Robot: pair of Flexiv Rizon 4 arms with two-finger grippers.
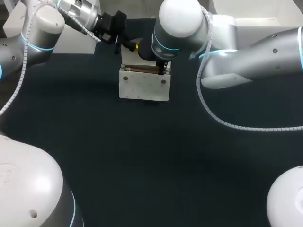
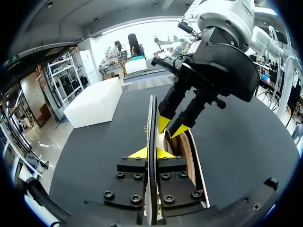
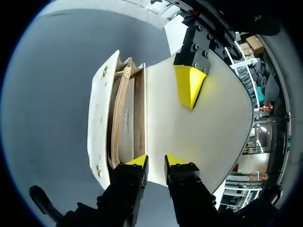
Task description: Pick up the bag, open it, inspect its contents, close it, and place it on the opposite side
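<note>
The left claw (image 2: 151, 153) is clamped on the raised flap of the white bag (image 1: 144, 87), which stands at the far middle of the bench (image 1: 142, 165). The right claw (image 3: 155, 161), narrow and empty, is held just above the open mouth, whose long axis runs side to side.

Looked like a robotics lab. Showed in the two pale jointed arms, left arm (image 1: 33, 28) and right arm (image 1: 255, 56), ringed with blue light, trailed by white coiled cable (image 1: 213, 113), reaching in over a black tabletop (image 1: 151, 161).
</note>
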